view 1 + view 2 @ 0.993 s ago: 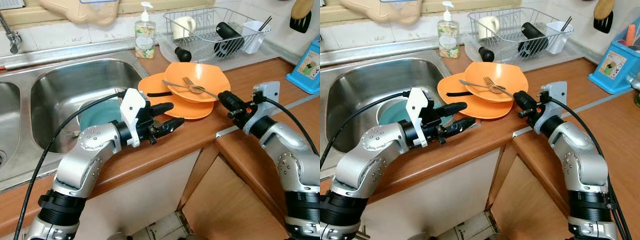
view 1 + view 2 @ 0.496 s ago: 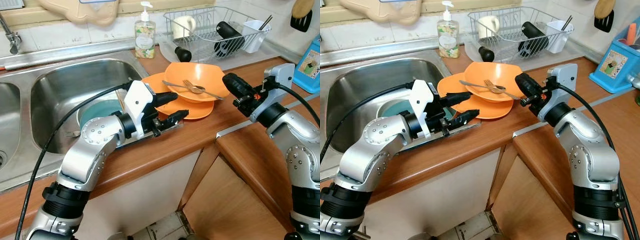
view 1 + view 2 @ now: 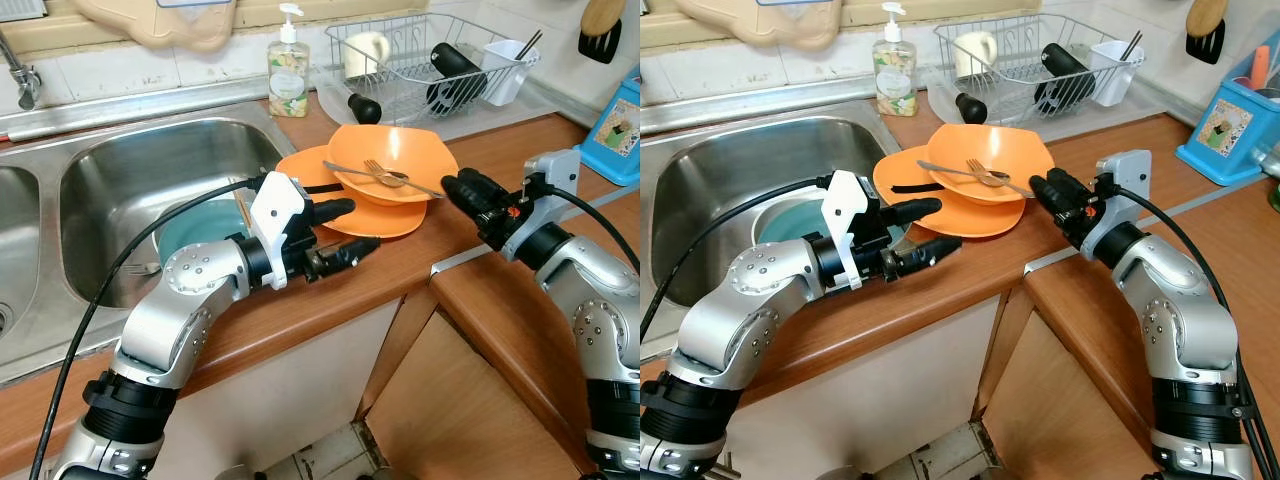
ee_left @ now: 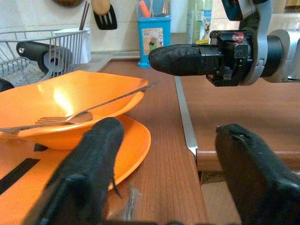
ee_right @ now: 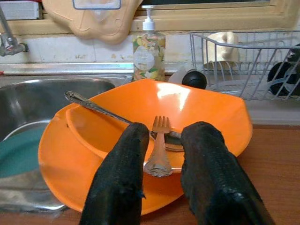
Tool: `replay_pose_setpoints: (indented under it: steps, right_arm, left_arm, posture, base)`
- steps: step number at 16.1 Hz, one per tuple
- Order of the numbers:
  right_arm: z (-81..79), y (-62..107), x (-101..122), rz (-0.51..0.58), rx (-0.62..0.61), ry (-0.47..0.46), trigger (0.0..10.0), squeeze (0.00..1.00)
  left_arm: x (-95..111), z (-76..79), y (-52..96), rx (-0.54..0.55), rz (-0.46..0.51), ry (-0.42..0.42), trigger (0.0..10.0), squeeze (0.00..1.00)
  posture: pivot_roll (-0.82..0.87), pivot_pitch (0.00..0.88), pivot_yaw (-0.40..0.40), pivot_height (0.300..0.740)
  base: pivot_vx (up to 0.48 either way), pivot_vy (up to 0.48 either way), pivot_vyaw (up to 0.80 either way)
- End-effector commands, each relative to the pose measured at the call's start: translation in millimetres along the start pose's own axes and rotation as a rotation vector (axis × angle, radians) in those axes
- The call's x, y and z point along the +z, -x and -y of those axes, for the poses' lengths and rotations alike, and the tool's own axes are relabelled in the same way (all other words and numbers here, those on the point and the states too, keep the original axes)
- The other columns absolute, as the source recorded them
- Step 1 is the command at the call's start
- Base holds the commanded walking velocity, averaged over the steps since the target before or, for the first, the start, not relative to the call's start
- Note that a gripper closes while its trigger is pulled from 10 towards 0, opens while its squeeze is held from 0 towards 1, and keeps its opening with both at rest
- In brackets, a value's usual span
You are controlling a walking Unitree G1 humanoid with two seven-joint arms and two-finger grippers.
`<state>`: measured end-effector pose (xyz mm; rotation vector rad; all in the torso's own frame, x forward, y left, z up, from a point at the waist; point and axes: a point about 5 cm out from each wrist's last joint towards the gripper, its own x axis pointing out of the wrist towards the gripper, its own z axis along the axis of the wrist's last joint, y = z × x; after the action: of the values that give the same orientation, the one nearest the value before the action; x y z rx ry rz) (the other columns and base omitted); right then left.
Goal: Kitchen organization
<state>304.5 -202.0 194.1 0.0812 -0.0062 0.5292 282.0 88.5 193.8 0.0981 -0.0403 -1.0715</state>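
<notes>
An orange bowl (image 3: 400, 158) sits on an orange plate (image 3: 308, 175) on the wooden counter beside the sink. A fork (image 5: 159, 149) and a spoon (image 3: 352, 170) lie across the bowl. My left gripper (image 3: 362, 225) is open at the plate's near edge, well above the counter, with nothing between its fingers (image 4: 96, 154). My right gripper (image 3: 450, 186) hovers at the bowl's right rim, pointing at it. Its fingers (image 5: 123, 178) are a little apart and hold nothing; the fork lies beyond the gap.
A teal dish (image 3: 200, 228) lies in the steel sink (image 3: 120, 160). Behind the plates stand a soap bottle (image 3: 288, 66) and a wire dish rack (image 3: 430, 60) with cups. A blue box (image 3: 615, 125) is at the far right. The counter turns a corner under my right arm.
My right gripper rose and drew back to the right, then dropped again to the bowl's rim. My left gripper lifted toward the plate, then sank a little. The dishes have not moved.
</notes>
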Motion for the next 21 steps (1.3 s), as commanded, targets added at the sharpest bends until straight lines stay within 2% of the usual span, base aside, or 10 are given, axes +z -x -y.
replay_pose_setpoints:
  steps: [1,3,4,7,9,10,11,12,13,21]
  right_arm:
    - [-0.2,0.1,-2.6,-0.017,0.021,0.01,10.0,1.0]
    - [2.1,-3.6,-6.6,-0.037,0.004,0.035,10.0,1.0]
    - [4.3,-8.8,-10.7,-0.063,-0.004,0.053,10.0,0.0]
    - [5.9,-15.1,-17.0,-0.104,-0.005,0.05,10.0,0.0]
    - [6.8,-17.0,-16.9,-0.093,-0.004,0.033,10.0,0.0]
    - [6.9,-18.3,-16.1,-0.084,0.005,0.025,6.0,0.0]
    - [7.0,-19.1,-15.8,-0.081,0.012,0.023,3.7,0.0]
    - [7.0,-19.2,-15.6,-0.08,0.016,0.021,0.7,0.0]
    - [7.3,-19.3,-15.3,-0.078,0.02,0.019,0.0,0.0]
    - [8.5,-17.3,-14.4,-0.067,0.026,0.023,0.0,0.0]
  left_arm:
    - [1.5,3.6,-0.1,-0.018,-0.007,-0.011,10.0,1.0]
    - [1.1,3.3,0.2,-0.012,-0.011,-0.018,10.0,1.0]
    - [0.1,3.2,-0.4,-0.015,-0.02,-0.03,10.0,0.0]
    - [0.5,3.2,-1.1,-0.015,-0.019,-0.036,10.0,0.0]
    - [0.7,3.5,-0.5,-0.013,-0.018,-0.036,10.0,0.0]
    - [0.4,3.7,0.2,-0.012,-0.018,-0.036,10.0,0.0]
    - [0.2,3.7,0.5,-0.011,-0.019,-0.037,10.0,0.0]
    - [0.2,3.7,0.5,-0.011,-0.019,-0.037,10.0,0.0]
    - [0.4,3.7,0.3,-0.009,-0.017,-0.037,10.0,0.0]
    - [0.9,3.6,0.1,-0.011,-0.015,-0.042,10.0,0.0]
  posture:
    - [-0.21,0.0,-0.003,0.74]
    - [-0.21,0.0,-0.001,0.74]
    - [-0.21,0.0,-0.002,0.74]
    - [-0.21,0.0,-0.007,0.74]
    - [-0.21,0.0,-0.008,0.74]
    - [-0.21,0.0,-0.009,0.74]
    - [-0.21,0.0,-0.011,0.74]
    - [-0.2,0.0,-0.012,0.74]
    - [-0.2,0.0,-0.012,0.74]
    - [-0.21,0.0,-0.012,0.74]
  base:
    - [0.0,0.0,0.0]
    - [0.0,0.0,0.0]
    - [0.0,0.0,0.0]
    - [0.0,0.0,0.0]
    - [0.0,0.0,0.0]
    - [0.0,0.0,0.0]
    - [0.0,0.0,0.0]
    - [0.0,0.0,0.0]
    - [0.0,0.0,0.0]
    - [0.0,0.0,0.0]
